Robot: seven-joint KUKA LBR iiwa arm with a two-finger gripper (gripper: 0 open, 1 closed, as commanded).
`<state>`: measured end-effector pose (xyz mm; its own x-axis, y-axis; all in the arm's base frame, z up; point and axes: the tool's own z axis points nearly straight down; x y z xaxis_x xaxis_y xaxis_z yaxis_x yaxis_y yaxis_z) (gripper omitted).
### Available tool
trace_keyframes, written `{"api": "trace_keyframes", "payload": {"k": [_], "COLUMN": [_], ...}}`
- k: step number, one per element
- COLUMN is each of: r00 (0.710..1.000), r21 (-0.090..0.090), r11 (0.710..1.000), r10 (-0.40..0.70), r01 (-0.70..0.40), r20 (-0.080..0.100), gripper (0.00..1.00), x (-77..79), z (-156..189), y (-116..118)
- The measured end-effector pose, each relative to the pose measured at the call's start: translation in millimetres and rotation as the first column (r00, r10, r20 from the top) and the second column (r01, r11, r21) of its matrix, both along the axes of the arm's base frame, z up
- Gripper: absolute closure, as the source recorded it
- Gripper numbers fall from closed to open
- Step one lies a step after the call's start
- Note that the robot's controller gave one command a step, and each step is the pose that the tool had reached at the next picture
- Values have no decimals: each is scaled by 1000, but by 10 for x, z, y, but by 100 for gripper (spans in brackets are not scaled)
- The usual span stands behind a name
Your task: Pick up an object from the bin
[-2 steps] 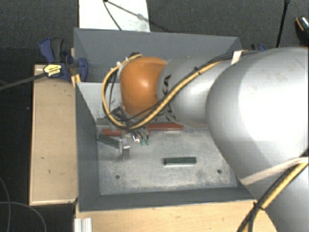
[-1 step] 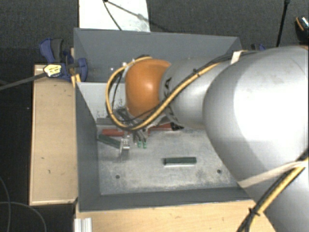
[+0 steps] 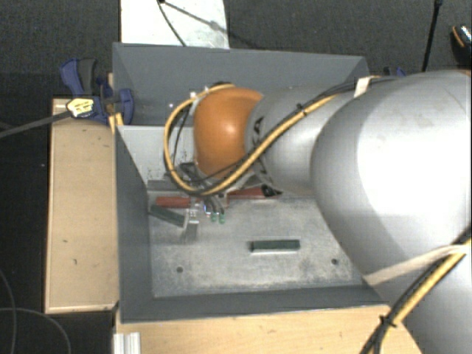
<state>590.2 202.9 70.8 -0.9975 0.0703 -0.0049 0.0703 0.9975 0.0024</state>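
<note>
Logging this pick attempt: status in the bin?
Gripper down at left end of grey metal bin. Flat grey block, long red-brown bar right beside it. Dark rectangular bar apart, mid-floor.

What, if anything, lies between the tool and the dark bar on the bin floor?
Nothing visible does. The tool hangs at the bin's back left; bare floor separates it from the dark bar nearer the front.

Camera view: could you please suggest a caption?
Gripper low in the bin, back left, beside a red bar; dark bar lies apart.
</note>
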Motion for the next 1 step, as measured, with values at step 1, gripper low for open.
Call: {"api": "trace_keyframes", "payload": {"k": [1], "r00": [979], "r21": [1], "r11": [979], "r10": [-205], "r01": [205], "r20": [-2], "gripper": [0], "x": [27], "z": [-2], "y": [-92]}}
